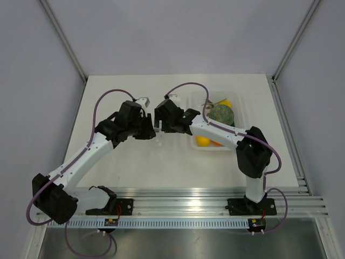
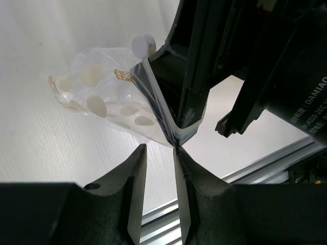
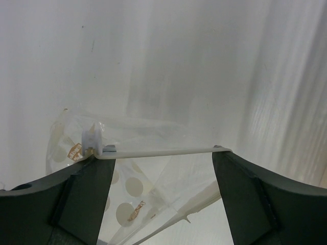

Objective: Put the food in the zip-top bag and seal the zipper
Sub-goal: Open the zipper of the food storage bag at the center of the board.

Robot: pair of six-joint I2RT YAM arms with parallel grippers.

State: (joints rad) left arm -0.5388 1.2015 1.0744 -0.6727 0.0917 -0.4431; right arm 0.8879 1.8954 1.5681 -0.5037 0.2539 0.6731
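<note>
Found a rigid clear rectangular tray [image 1: 242,113] on the right part of the white surface [image 1: 135,172]. Counted in it a large grey-green melon [image 1: 221,114], a round orange fruit [image 1: 203,141] at the near edge, and the food, a small bright yellow lemon-shaped fruit [image 1: 226,103], at the far edge just beside the melon. Saw the white right arm [image 1: 221,132] crossing above the tray and covering part of its content. Could not tell the long axis of the yellow fruit, as most of it was hidden.

Located the small clear crinkly zip-top bag with pale round dots [image 2: 102,94] left of the tray, near the middle of the surface, between the two hands and almost fully covered by them from above. Took the zipper, a thin pale closure strip [image 3: 163,151], as the long axis of the bag. Saw it stretched straight from one finger of the right hand [image 3: 161,154] to the other, with a small white slider [image 3: 90,137] at one end.

Found the right hand holding the mouth of the bag stretched, fingers spread wide. Found the left hand [image 2: 160,148] with fingers narrowly apart, and the folded corner of the bag touching the tip of one finger [image 2: 181,168]. Could not tell whether this corner was grasped.
</note>
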